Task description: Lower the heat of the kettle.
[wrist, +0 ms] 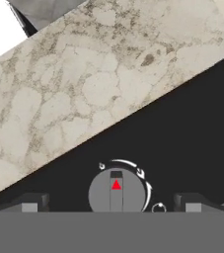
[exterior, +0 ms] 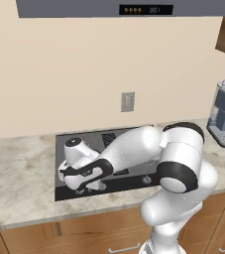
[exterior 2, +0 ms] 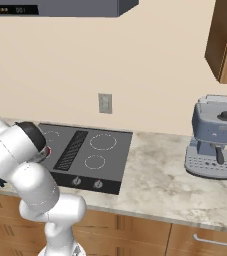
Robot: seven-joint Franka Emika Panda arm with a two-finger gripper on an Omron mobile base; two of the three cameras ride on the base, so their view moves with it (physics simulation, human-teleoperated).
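The pincer (wrist: 111, 208) is open wide around the round grey stove knob (wrist: 116, 191), ready to turn it. The kettle is hidden, likely behind the arm.

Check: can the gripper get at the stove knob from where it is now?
Probably yes. In the hand view the knob sits centred between the open gripper fingertips, with nothing between them.

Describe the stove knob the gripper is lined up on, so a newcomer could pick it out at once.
Start at the black cooktop set into the marble counter. Along its front strip sit round grey knobs. The knob lies at the strip's left end, between the open gripper fingertips in the hand view; it carries a red triangle, with a white arc around its upper right.
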